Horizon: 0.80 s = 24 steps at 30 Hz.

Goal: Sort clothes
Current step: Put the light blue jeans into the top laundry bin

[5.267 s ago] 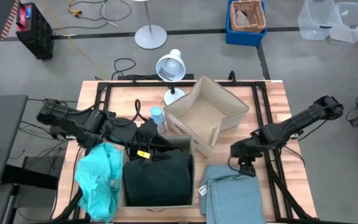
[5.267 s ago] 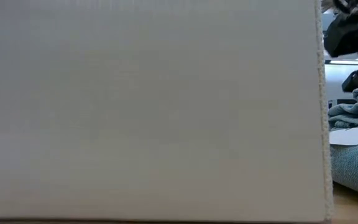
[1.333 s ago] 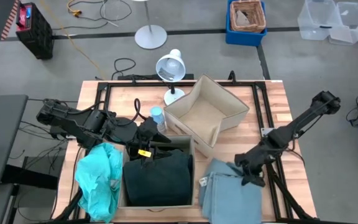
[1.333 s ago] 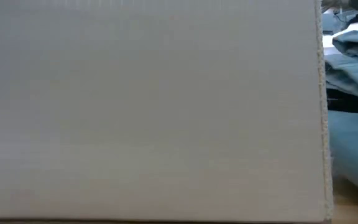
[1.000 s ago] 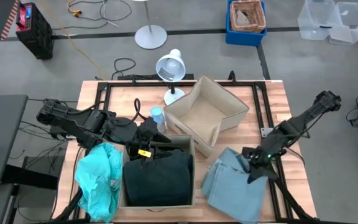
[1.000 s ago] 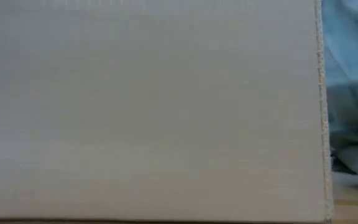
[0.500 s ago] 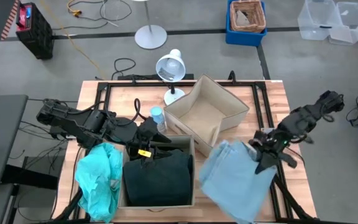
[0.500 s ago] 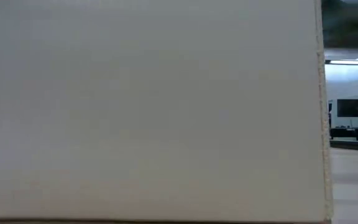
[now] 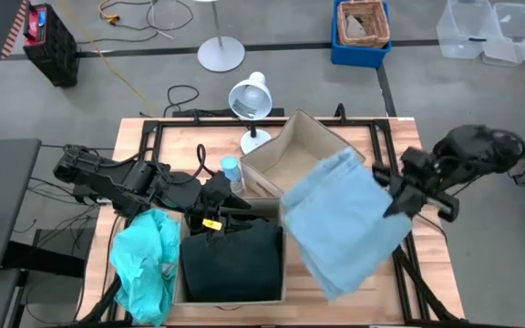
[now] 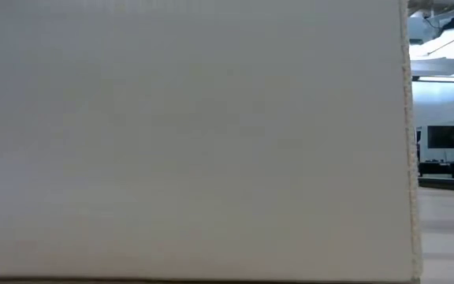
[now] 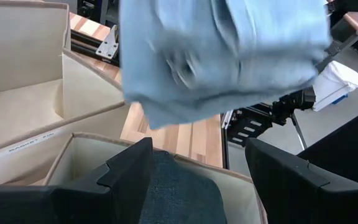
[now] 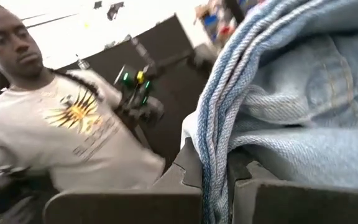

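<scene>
1. Over the right half of the surface [image 9: 153,137], in the high view, your right gripper [image 9: 397,193] carries the pale blue denim garment [image 9: 340,219] clear of the wood; the cloth hangs spread, overlapping the near corner of the empty beige box [image 9: 299,164]. The second beige box [image 9: 231,260] holds the dark green garment [image 9: 231,260], and the turquoise garment [image 9: 144,260] lies just beside it at the left. Your left gripper [image 9: 217,205] waits at the far rim of the filled box.

2. Across the low view, a pale flat panel fills nearly everything; no garment or gripper shows.

3. Past the left wrist's fingers [image 11: 129,168], which stand well apart with nothing between them, you see the denim garment [image 11: 222,50] hanging above, dark fabric [image 11: 179,199] in the box below, and the empty box's wall [image 11: 23,37] beyond.

4. At the right wrist, the fingers [image 12: 253,199] are closed on a thick fold of the denim [image 12: 278,124], pinched firmly. A person in a pale printed shirt [image 12: 73,130] sits in the room behind.

5. Judgement: the step in hand is carrying the denim to a box. Your next move calls for centring the cloth over the empty box, lowering it inside the walls, then releasing; watch the trailing hem, which may drape over the rim.
</scene>
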Each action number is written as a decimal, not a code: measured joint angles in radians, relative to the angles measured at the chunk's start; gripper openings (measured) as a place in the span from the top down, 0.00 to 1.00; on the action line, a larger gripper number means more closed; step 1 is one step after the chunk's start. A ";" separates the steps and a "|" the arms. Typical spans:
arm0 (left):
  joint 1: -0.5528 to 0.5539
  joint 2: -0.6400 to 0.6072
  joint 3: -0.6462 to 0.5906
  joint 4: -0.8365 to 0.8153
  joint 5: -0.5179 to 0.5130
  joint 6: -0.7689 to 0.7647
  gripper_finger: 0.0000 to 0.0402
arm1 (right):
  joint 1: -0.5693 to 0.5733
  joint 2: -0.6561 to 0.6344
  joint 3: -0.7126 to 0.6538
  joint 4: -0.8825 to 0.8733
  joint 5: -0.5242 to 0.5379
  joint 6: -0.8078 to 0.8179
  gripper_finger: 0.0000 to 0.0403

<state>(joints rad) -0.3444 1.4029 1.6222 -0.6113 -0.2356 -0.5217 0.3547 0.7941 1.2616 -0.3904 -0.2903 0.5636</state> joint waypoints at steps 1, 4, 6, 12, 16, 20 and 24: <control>0.000 0.000 0.000 0.000 0.000 0.000 0.37 | -0.018 0.009 0.025 0.000 0.003 -0.024 0.96; 0.000 0.000 0.000 0.000 0.000 0.001 0.37 | -0.075 0.038 0.095 -0.004 0.030 -0.086 0.96; 0.000 0.000 0.000 0.000 0.000 0.001 0.37 | -0.115 0.056 0.137 -0.013 0.068 -0.118 0.96; 0.000 0.000 0.000 0.000 0.000 0.000 0.37 | -0.222 0.108 0.207 -0.087 0.210 -0.159 0.96; 0.000 0.000 0.000 0.000 0.000 0.000 0.37 | -0.268 0.140 0.207 -0.173 0.325 -0.146 0.96; 0.000 0.000 0.000 0.000 0.000 -0.001 0.37 | -0.290 0.184 0.207 -0.191 0.454 -0.124 0.96; 0.000 0.000 0.000 0.000 0.000 -0.002 0.37 | -0.310 0.226 0.206 -0.163 0.543 -0.134 0.96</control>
<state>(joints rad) -0.3443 1.4027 1.6218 -0.6113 -0.2356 -0.5232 0.0446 1.0200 1.4680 -0.5538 0.2524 0.4292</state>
